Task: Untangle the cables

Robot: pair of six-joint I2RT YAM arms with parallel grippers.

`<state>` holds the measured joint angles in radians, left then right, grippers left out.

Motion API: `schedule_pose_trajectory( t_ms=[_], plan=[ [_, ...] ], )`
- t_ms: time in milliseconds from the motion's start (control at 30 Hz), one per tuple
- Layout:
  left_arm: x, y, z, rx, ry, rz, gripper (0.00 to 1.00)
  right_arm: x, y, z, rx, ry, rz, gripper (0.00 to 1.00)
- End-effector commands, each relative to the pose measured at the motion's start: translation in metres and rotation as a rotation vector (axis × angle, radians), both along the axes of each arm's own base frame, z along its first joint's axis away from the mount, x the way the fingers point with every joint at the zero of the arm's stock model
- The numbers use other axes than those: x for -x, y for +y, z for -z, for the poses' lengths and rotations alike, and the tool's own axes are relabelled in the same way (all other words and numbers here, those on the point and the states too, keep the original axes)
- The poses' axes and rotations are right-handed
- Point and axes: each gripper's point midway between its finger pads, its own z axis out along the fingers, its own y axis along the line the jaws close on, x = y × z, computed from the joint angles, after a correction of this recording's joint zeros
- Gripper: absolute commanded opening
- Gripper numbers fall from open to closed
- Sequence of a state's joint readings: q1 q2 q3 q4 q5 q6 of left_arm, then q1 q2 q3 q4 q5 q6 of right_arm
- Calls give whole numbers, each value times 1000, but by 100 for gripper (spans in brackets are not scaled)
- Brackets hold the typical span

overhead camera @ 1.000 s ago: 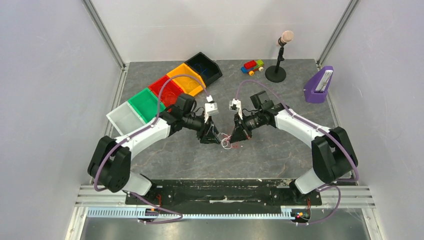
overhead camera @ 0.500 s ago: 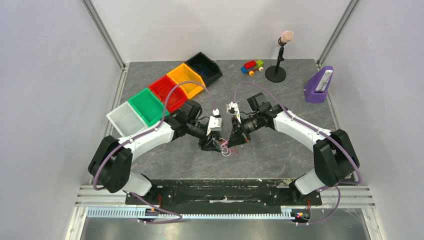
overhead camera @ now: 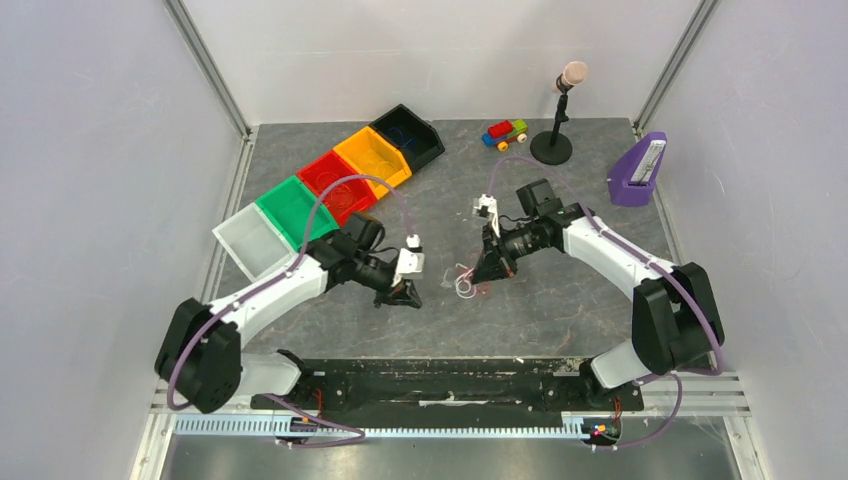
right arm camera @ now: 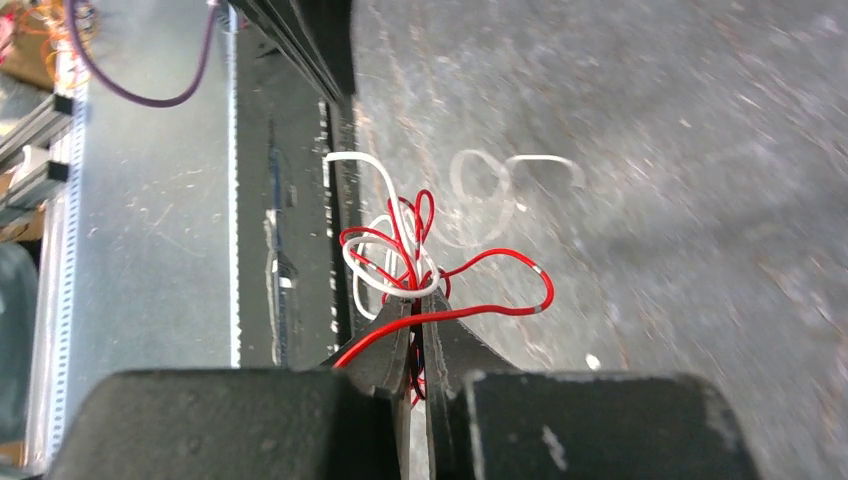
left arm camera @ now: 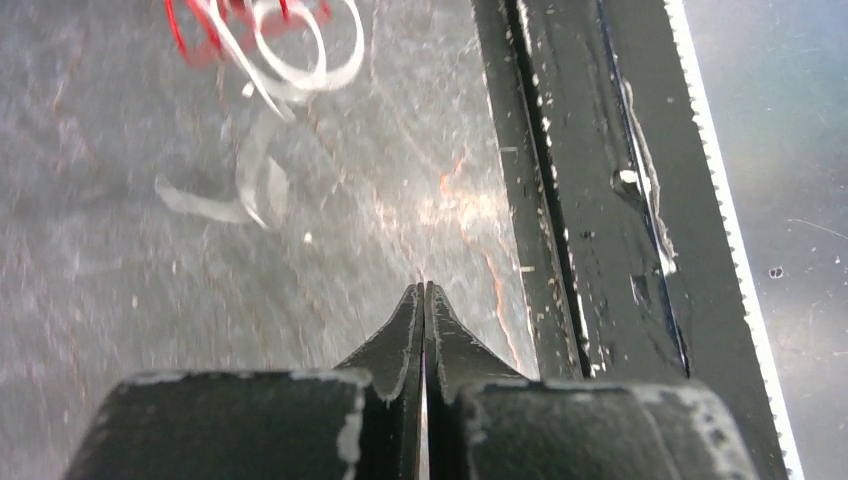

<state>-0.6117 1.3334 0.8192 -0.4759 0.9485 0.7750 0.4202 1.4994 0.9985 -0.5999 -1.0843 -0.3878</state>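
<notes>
The cables (overhead camera: 466, 283) are a small tangle of thin red and white wires near the middle of the table. My right gripper (overhead camera: 487, 272) is shut on this tangle. In the right wrist view, red and white loops (right arm camera: 420, 250) spill out above the pinched fingertips (right arm camera: 420, 298). A loose white strand (right arm camera: 490, 180) swings blurred above the table beyond them. My left gripper (overhead camera: 408, 295) is to the left of the tangle, apart from it. It is shut with nothing between its jaws (left arm camera: 422, 288). In the left wrist view the cables (left arm camera: 270, 40) sit at the top edge.
A row of bins runs diagonally at the back left: white (overhead camera: 248, 238), green (overhead camera: 292, 207), red (overhead camera: 335, 180), orange (overhead camera: 375, 157), black (overhead camera: 407, 133). A toy car (overhead camera: 505, 132), a microphone stand (overhead camera: 553, 145) and a purple holder (overhead camera: 638, 170) stand at the back right. A black rail (overhead camera: 430, 370) lines the near edge.
My left gripper was open at the tangle; it has shut and drawn back to the left and nearer, empty. My right gripper has shifted slightly right, still holding the tangle.
</notes>
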Motion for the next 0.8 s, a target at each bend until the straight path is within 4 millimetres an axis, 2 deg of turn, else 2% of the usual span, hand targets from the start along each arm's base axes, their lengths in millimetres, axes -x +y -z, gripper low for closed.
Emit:
schedule_pose_trajectory(
  t_ms=[0,133,167,200,233,300,567,767],
  plan=[
    [-8,33,-2,-22,-9,-101,2,-9,-30,7,78,-69,38,3],
    [-31,49,-6,-22,7,-229,2,-11,-45,9,79,-35,53,4],
    [-34,48,-8,-15,-13,-234,10,-9,-44,7,65,-20,44,4],
    [-37,46,-11,6,-33,-238,36,-7,-42,2,45,-11,33,4],
    [-43,42,-17,37,-55,-254,54,-6,-40,-2,18,-4,22,4],
    [-49,33,-27,94,-101,-268,70,-4,-35,-10,-23,11,10,4],
    [-44,-22,-49,175,-325,-158,76,6,-12,-33,-83,10,-60,4],
    [-43,-61,-43,188,-430,-122,78,9,9,-48,-118,-10,-78,4]
  ],
)
